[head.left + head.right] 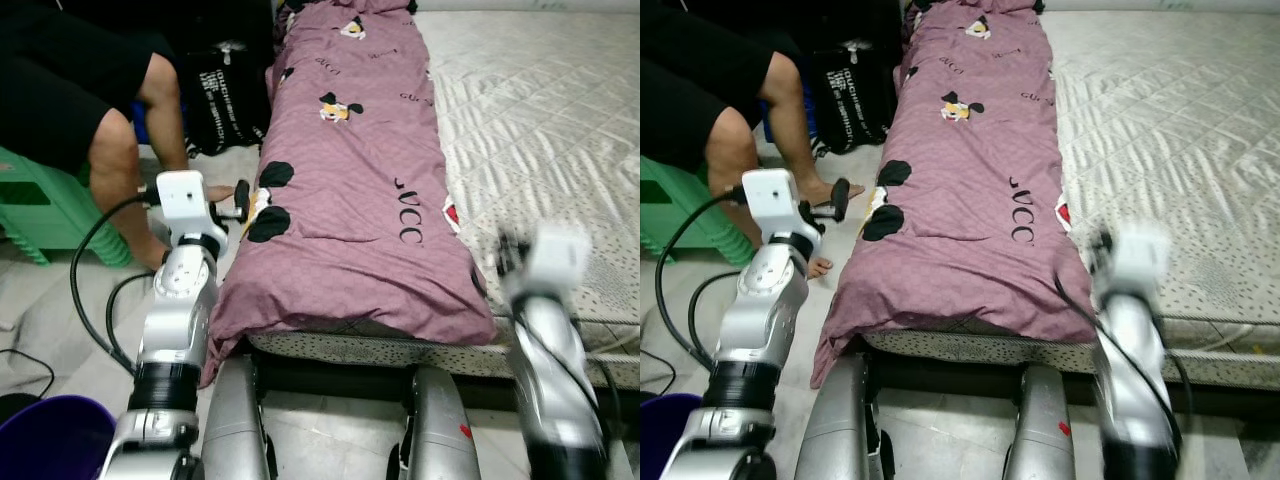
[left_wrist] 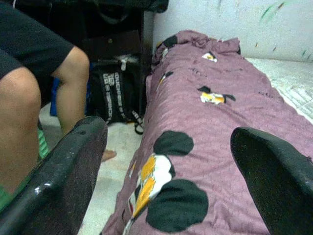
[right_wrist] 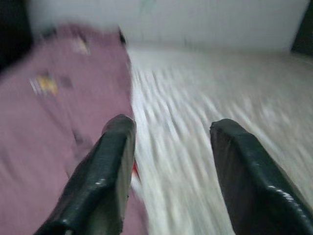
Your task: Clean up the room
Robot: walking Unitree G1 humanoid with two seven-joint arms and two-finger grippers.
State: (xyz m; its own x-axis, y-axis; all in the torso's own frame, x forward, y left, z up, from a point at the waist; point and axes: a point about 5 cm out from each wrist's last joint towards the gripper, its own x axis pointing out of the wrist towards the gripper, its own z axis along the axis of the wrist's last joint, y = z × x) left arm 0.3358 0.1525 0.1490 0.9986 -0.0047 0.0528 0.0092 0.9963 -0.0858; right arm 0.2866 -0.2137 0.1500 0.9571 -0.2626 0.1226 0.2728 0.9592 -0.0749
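the left hand [image 1: 238, 200] was spread wide with nothing between its fingers [image 2: 63, 181], raised at the left edge of the bed, level with the near part of the purple blanket [image 1: 350, 190] and just beside its side fold; whether it touched the cloth could not be told. the right hand [image 3: 171, 171] was also wide apart and empty, raised over the near end of the bed about where the blanket's right edge met the bare white quilted mattress [image 1: 540, 120]; its arm and the wrist view were blurred. the blanket lay in a long narrow strip along the left side of the bed, long axis running away from the robot toward the wall, near end draped over the foot edge and hanging down the left side toward the floor, far end bunched up by the wall. it carried cartoon mouse prints and black letters. the right part of the mattress was open. room on the left was tight: a seated person's legs [image 1: 125, 170] and foot sat close to the left hand, on a green stool [image 1: 45, 215], with a black bag [image 1: 225, 95] standing on the floor against the bed side beyond. a purple bin [image 1: 50, 438] sat on the floor at the near left, with black cables [image 1: 95, 300] trailing near it.
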